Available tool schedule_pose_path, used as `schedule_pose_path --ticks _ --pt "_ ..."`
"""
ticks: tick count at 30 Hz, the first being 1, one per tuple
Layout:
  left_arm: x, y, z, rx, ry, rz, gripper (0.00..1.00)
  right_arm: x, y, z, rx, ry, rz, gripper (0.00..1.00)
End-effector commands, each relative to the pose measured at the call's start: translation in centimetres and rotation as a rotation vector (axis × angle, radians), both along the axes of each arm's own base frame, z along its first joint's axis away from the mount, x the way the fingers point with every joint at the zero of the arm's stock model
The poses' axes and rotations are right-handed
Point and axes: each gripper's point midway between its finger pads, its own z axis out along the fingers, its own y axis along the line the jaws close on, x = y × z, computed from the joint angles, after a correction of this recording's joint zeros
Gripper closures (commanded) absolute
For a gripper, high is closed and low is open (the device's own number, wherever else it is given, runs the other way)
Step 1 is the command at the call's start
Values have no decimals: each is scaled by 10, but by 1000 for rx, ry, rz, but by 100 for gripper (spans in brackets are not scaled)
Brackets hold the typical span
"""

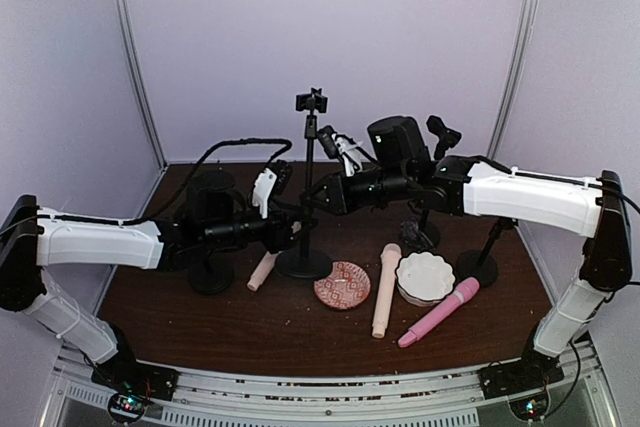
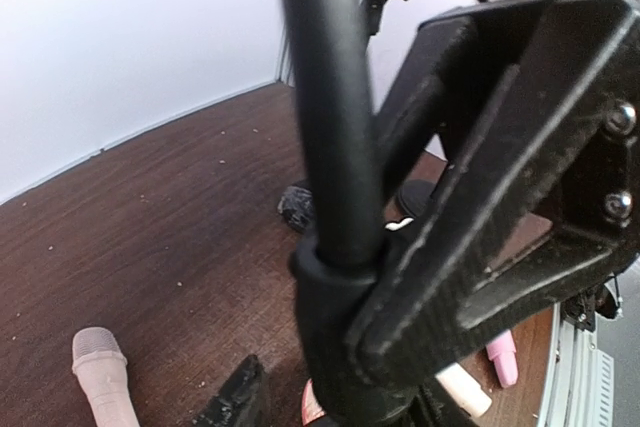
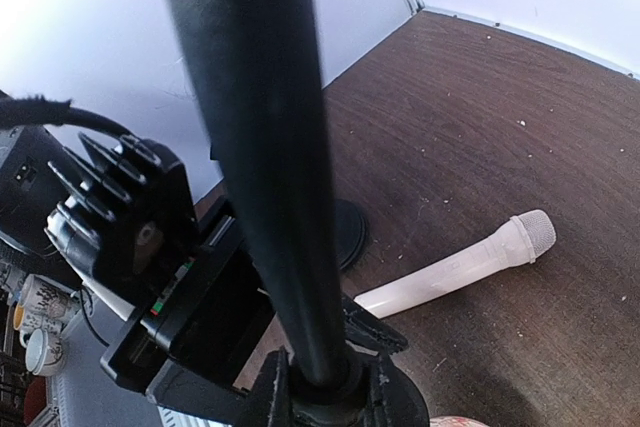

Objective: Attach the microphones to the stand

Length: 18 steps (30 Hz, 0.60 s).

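Top external view: right gripper (image 1: pixel 335 193) clamps the pole of the stand (image 1: pixel 311 147), left gripper (image 1: pixel 288 232) stands parted around it (no grip, we judge). All microphones (image 1: pixel 385 290) lie loose on the table (image 1: pixel 200 322); we advise holding the pole plumb while the left fetches the nearest.

We find one microphone (image 1: pixel 263 270) left of the stand (image 1: pixel 303 265); to its right lie the first dish (image 1: pixel 342 285), second microphone (image 1: pixel 385 290), second dish (image 1: pixel 424 278), third microphone (image 1: pixel 438 313).

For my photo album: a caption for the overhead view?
Both arms reach a black stand while three microphones lie unattached on the table.
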Motion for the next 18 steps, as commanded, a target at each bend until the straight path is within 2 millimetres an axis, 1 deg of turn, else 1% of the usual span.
schedule_pose_path --ticks 1,3,6,11,15,16,18 --pt "9 1 16 0 -86 46 51 2 -9 53 103 -94 -46 100" --pt "8 -1 10 10 -83 40 51 1 -11 58 115 -100 -51 100" --pt "7 -4 9 9 -86 33 51 1 -12 60 120 -103 -56 100" --pt "5 -7 17 -13 -110 17 71 1 -12 60 118 -101 -56 100" --pt "-3 -9 27 -56 -141 -25 92 0 -11 55 104 -100 -48 100" --pt "-7 -10 31 -71 -148 -50 99 -1 -10 53 97 -107 -34 100" --pt "-19 -14 41 -102 -172 -123 100 -10 -9 52 64 -166 47 100"
